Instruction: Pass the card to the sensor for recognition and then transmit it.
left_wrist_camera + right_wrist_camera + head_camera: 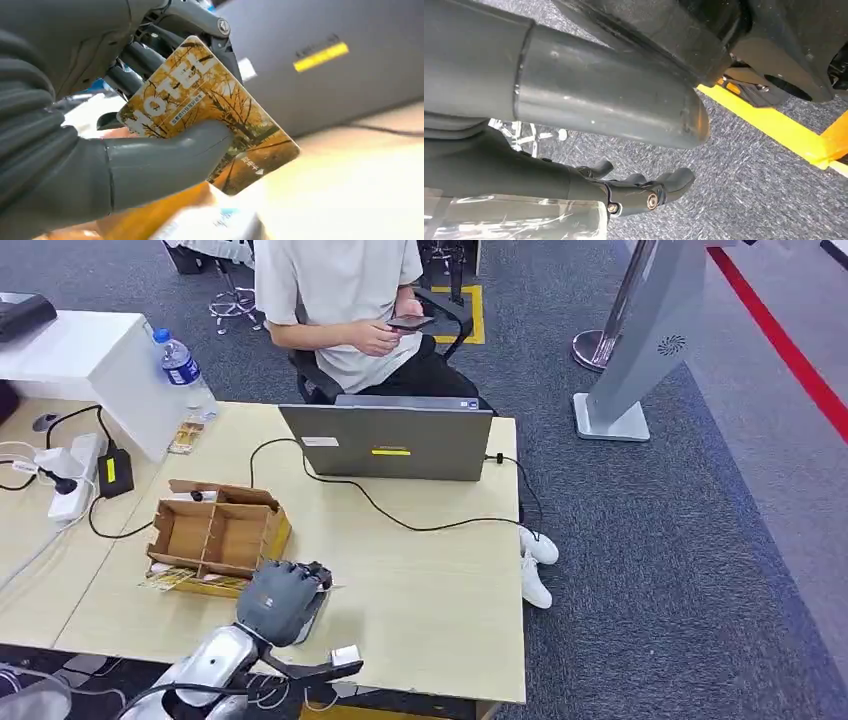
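In the left wrist view my left hand (65, 150) pinches an orange-yellow card (210, 105) printed "HOTEL" between the thumb and the dark fingers (145, 57). The head view shows that left hand (283, 597) at the near part of the table, back upward, over a dark flat sensor pad (312, 620) that it partly hides. I cannot tell whether the card touches the pad. My right hand (634, 192) hangs over grey carpet, fingers apart, holding nothing.
An open cardboard box (215, 535) stands just left of my left hand, with loose cards (180, 580) at its near side. Behind it are a grey laptop (390, 445) with a black cable (400, 520), a water bottle (185, 370), a power strip (75, 475) and a seated person (340, 300).
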Available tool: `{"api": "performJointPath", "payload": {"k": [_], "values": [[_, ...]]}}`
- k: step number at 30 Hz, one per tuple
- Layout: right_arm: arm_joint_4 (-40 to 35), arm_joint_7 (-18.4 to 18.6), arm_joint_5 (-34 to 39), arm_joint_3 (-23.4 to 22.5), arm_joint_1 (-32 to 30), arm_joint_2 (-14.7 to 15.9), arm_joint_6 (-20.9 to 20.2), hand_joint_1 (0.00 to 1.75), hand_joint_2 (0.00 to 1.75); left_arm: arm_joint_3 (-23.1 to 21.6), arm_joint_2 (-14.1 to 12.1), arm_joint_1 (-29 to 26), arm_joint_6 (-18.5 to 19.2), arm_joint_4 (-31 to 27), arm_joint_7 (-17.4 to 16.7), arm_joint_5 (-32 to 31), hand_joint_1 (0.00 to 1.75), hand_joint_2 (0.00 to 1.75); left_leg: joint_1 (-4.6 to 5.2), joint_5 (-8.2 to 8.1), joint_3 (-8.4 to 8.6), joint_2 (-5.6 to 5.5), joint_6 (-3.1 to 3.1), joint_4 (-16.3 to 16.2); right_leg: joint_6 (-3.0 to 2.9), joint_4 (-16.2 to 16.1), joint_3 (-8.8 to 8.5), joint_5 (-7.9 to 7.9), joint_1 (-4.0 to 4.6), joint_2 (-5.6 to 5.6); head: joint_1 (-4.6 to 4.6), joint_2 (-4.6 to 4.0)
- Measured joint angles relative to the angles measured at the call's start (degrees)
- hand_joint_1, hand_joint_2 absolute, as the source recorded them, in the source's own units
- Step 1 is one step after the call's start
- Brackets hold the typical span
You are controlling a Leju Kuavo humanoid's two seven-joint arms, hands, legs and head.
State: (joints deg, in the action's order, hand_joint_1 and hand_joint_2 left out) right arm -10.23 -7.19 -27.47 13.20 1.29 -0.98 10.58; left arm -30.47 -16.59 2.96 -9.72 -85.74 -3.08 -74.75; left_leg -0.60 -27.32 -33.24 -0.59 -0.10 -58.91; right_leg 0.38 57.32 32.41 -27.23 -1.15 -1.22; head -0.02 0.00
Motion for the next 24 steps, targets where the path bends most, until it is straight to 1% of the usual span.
{"api": "performJointPath", "payload": {"k": [5,8,14,15,17,19,20,24], "values": [[0.0,0.8,-0.4,0.2,0.2,-0.1,-0.4,0.00,0.00,-2.9,2.4,1.0,1.5,5.9,0.2,0.3,1.75,1.75,-0.01,0.00,0.00,0.01,0.00,0.0,0.00,0.0,0.01,0.00,0.01,-0.01,0.00,0.00],[0.0,1.2,-0.7,0.2,0.3,-0.2,-0.4,0.00,0.00,-3.8,3.1,1.4,1.8,7.9,0.2,0.7,1.75,1.75,-0.01,0.00,0.00,0.01,0.00,0.0,0.00,0.0,0.01,0.00,0.01,-0.01,0.00,0.00],[0.0,1.2,-0.7,0.2,0.4,-0.2,-0.5,0.00,0.00,-4.5,3.8,2.8,1.9,10.2,-1.2,0.9,1.75,1.75,-0.01,0.01,0.01,-0.02,0.00,0.0,0.00,0.0,-0.02,0.00,0.01,0.01,0.00,0.00],[0.0,1.1,-0.7,0.2,0.4,-0.2,-0.5,0.00,0.00,-4.6,3.9,3.1,1.4,10.6,-1.4,0.9,1.75,1.75,-0.01,0.03,0.01,-0.03,0.03,0.0,0.00,0.0,-0.03,0.00,0.01,0.01,0.02,0.00],[0.0,1.0,-0.7,0.2,0.4,-0.2,-0.5,0.00,0.00,-4.6,4.0,3.3,0.0,10.7,-2.0,0.5,1.75,1.75,-0.01,0.05,0.01,-0.03,0.00,0.0,0.00,0.0,-0.03,0.00,0.01,0.01,0.00,0.00],[0.0,0.9,-0.6,0.2,0.3,-0.2,-0.4,0.00,0.00,-4.6,4.0,3.3,-2.5,10.6,-3.1,-0.7,1.75,1.75,-0.01,0.05,0.01,-0.03,0.00,0.0,0.00,0.0,-0.03,0.01,0.02,0.01,0.02,0.00],[0.0,0.7,-0.5,0.1,0.3,-0.2,-0.3,0.00,0.00,-4.6,3.9,3.3,-3.1,10.2,-3.6,-1.2,1.75,1.75,-0.01,0.06,0.00,-0.04,0.00,0.0,0.00,0.0,-0.03,0.01,0.02,0.01,0.00,0.00],[0.0,0.5,-0.1,0.1,0.2,-0.2,0.1,0.00,0.00,-3.9,2.1,2.9,-3.3,6.2,-5.8,-3.7,1.75,1.75,-0.02,0.06,-0.01,-0.05,0.00,0.0,0.00,0.0,-0.03,0.00,0.02,0.01,0.02,0.00]]}}
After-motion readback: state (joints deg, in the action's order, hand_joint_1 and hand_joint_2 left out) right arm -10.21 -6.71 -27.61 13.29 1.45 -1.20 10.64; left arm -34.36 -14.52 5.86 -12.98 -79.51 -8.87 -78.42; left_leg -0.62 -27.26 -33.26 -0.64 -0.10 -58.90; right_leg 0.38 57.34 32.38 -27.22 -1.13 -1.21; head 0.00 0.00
